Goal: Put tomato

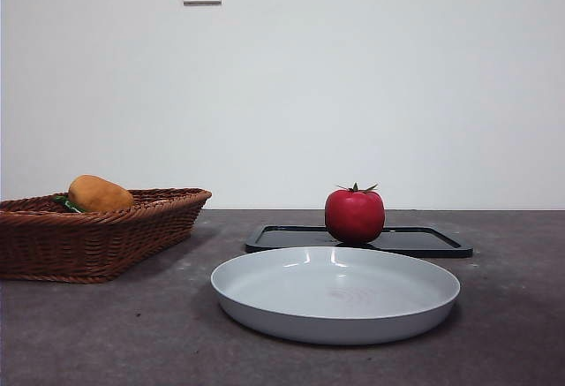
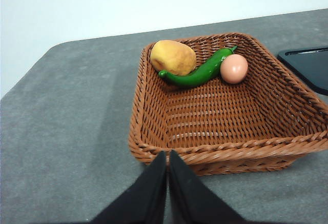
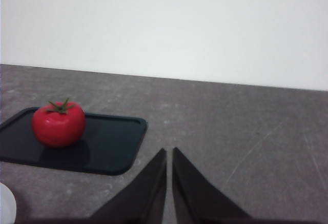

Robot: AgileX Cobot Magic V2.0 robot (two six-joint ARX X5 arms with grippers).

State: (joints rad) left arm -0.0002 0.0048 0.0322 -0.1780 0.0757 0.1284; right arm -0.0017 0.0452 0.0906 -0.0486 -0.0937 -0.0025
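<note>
Grey bench below a white wall: the tomato sits on a black tray behind a plate. My left tool and right tool are both closed, holding nothing.

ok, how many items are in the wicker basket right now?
3, all along the basket's far side: a yellow-orange fruit in one corner, an egg toward the other, and a green chili between them, touching both. Nothing seems hidden.

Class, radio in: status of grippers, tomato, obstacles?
Left gripper shut, by basket. Right gripper shut, empty. Tomato upright on black tray. Nothing blocking it.
</note>
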